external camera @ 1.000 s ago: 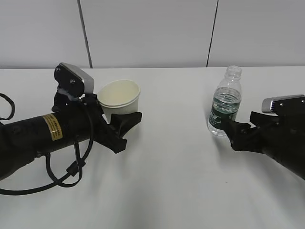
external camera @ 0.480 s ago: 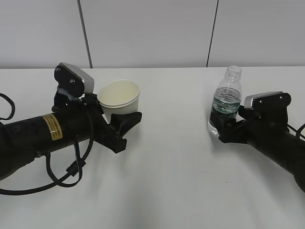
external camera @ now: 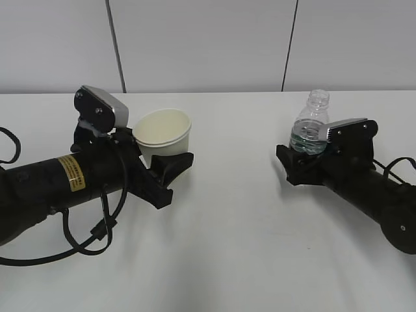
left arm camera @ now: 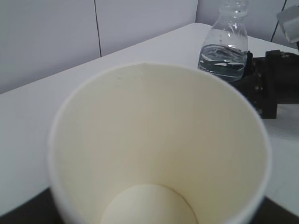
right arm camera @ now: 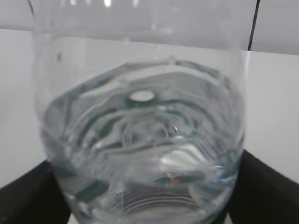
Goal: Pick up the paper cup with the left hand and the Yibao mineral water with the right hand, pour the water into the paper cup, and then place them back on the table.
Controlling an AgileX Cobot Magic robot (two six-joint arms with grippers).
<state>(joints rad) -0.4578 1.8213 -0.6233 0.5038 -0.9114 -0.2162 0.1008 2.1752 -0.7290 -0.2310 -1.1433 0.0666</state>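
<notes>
Right hand [external camera: 296, 162]: jaws set either side of the Yibao mineral water [external camera: 309, 130], at label height; dark jaw bodies visible at both lower corners of the right wrist view, bottle [right arm camera: 140, 140] filling the gap. Full closure on the plastic not confirmable from these views. Bottle upright on the table [external camera: 227, 247], long axis vertical, neck uncapped, partly filled.

Left hand [external camera: 162, 170]: jaws bracketing the base of the paper cup [external camera: 164, 133]; cup upright, mouth up, interior [left arm camera: 149, 154] empty. Firm grip not confirmable either.

Controlling relation: bottle well apart from cup, toward the right side of the table; each object already between the jaws of its own nearer arm. Likely next requirement: confirm both grips, lift, then bring the bottle neck over the cup rim before tilting.
</notes>
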